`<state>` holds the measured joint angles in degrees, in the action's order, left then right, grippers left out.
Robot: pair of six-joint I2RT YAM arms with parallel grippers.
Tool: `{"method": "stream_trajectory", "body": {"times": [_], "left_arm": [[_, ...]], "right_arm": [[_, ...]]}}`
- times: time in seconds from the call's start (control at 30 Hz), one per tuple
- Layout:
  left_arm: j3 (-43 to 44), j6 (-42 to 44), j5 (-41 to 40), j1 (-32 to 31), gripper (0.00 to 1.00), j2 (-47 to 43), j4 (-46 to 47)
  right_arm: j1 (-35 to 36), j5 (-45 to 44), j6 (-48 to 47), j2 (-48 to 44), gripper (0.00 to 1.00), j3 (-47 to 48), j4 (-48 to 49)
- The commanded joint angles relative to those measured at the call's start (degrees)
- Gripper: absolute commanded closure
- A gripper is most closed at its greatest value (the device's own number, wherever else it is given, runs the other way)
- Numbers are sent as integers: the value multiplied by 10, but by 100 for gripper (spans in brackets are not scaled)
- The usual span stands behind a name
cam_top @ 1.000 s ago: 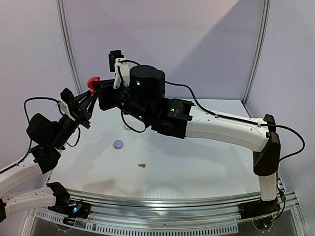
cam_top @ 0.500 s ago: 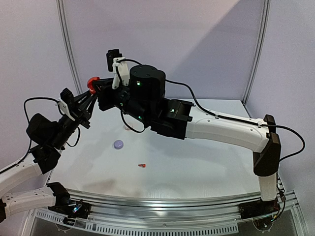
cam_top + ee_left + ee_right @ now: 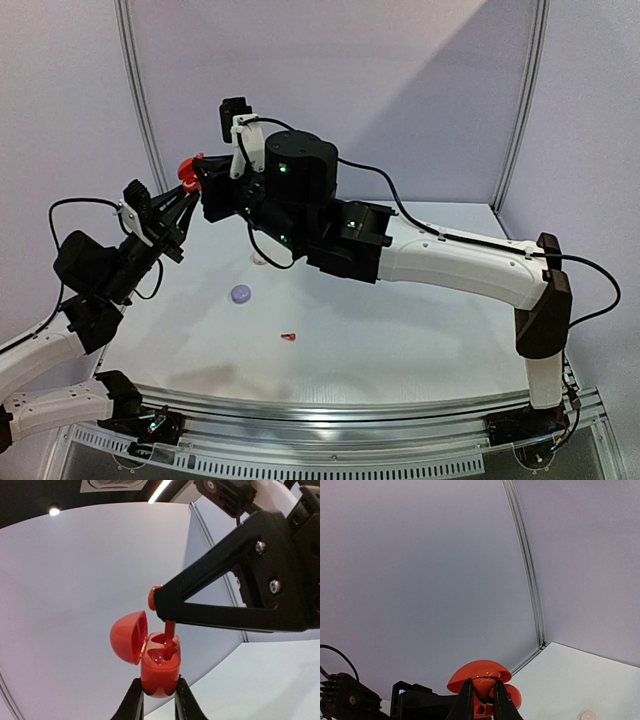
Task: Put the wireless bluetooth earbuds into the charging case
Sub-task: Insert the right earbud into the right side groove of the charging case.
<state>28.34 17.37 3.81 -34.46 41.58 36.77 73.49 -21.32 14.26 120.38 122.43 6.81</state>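
We log left end effector [image 3: 159, 700] clamped on the open glossy red plastic charging case [image 3: 160, 672], up above white desk [image 3: 400, 340]. The right end effector [image 3: 481, 700] pinches the small red stemmed earbud [image 3: 170, 629] directly above the socket [image 3: 165, 642], stem pointing down into it; we'd push straight down.

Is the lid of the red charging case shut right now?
No: in the left wrist view the lid is swung open to the side of the red charging case, leaving its inside exposed.
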Motion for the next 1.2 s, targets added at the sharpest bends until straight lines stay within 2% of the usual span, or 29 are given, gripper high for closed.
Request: {"method": "stream_trajectory", "body": {"times": [0.0,1.0,1.17], "left_arm": [[8,7,4,-8,100,-5,5],[4,62,1,-8,100,-2,47],[4,59,5,-8,100,-2,44]], "right_arm": [[4,-18,14,-12,100,15,-21],[4,-16,60,-1,100,17,-92],[4,-36,62,5,87,19,-93]]}}
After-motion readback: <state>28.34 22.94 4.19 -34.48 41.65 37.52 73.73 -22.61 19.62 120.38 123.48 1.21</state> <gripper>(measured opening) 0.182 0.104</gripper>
